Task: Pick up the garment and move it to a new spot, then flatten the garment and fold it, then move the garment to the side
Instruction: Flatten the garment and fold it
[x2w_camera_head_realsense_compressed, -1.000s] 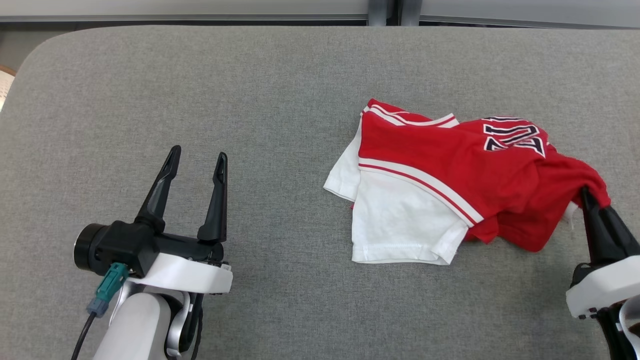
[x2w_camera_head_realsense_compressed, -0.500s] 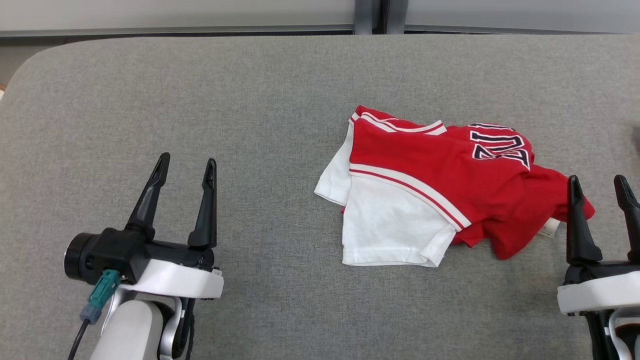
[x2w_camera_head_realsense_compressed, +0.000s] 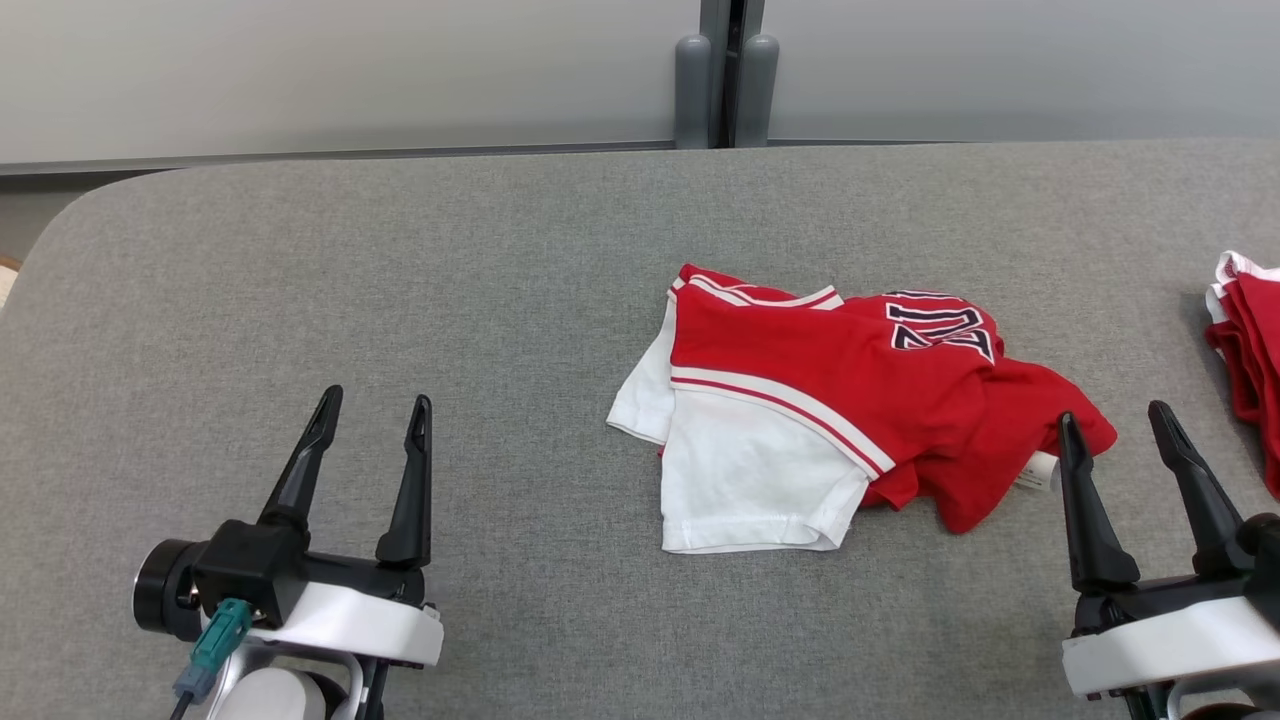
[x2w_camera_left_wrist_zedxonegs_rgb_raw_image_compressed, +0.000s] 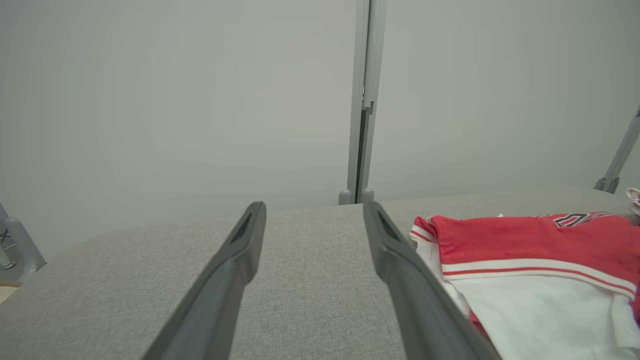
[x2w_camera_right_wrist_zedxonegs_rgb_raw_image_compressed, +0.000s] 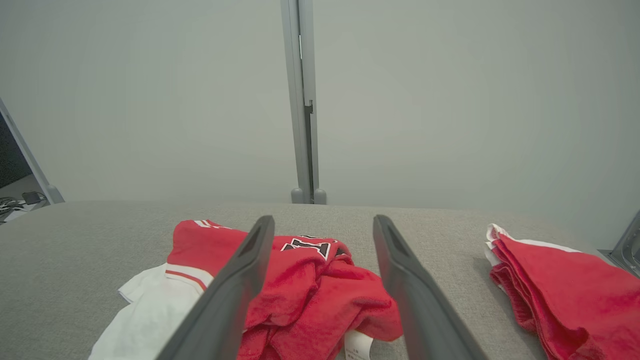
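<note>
**Limp jersey loose on tabletop, both grippers spread**

Head view: the garment is seen bunched right of the tabletop middle. The left gripper and right gripper are held spread, with nothing pinched.

Left wrist view: the white hem is seen lying flat. The cloth is judged light, soft and non-fragile.

Right wrist view: red folds are seen piled by the fingers. A hem corner is judged the best hold.

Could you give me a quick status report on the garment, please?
Left gripper open, empty. Right gripper open by the garment's red corner. Garment crumpled on the table, not yet folded. A second red garment lies apart, far right.
</note>
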